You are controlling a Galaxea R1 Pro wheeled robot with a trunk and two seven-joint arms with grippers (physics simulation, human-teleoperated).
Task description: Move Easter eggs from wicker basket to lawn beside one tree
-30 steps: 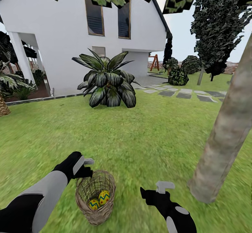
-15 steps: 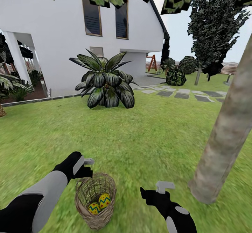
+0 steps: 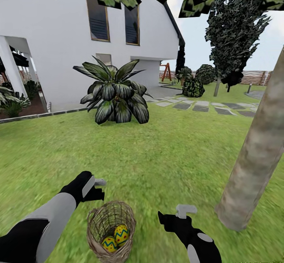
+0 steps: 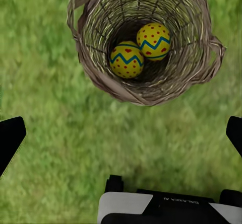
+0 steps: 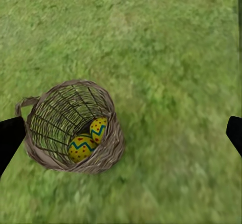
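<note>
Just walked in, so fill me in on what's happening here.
A two-armed robot stands on the lawn over a wicker basket holding two Easter eggs. Both grippers, left and right, hang open and empty beside it. A bare tree trunk rises close by on the right.

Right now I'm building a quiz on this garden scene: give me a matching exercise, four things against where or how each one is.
Things:
1. wicker basket
2. tree trunk
3. left hand
4. right hand

Places or states:
A. open, over bare grass between basket and trunk
B. on the lawn, holding two visible eggs
C. open, just beyond the basket's rim
D. leaning up at the head view's right

Pairs: 1-B, 2-D, 3-C, 4-A
</note>
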